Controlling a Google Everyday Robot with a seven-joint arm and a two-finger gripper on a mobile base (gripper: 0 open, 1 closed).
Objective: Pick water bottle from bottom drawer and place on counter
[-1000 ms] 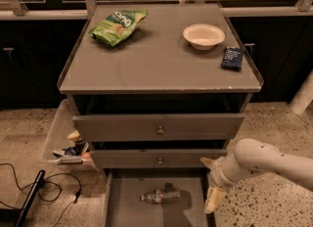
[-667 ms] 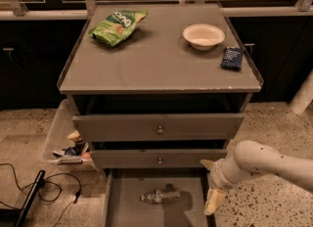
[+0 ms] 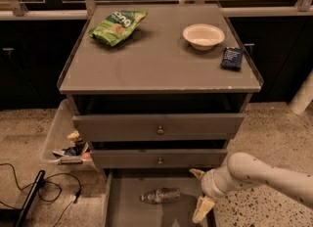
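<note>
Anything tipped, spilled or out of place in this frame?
Only the water bottle: it lies on its side in the open bottom drawer, not upright. The gripper, open, hangs over the drawer's right edge, apart from the bottle. Nothing looks spilled.

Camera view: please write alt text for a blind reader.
A water bottle lies on its side in the open bottom drawer, the open gripper beside it, not touching. The counter holds a green bag, a white bowl and a dark packet.
</note>
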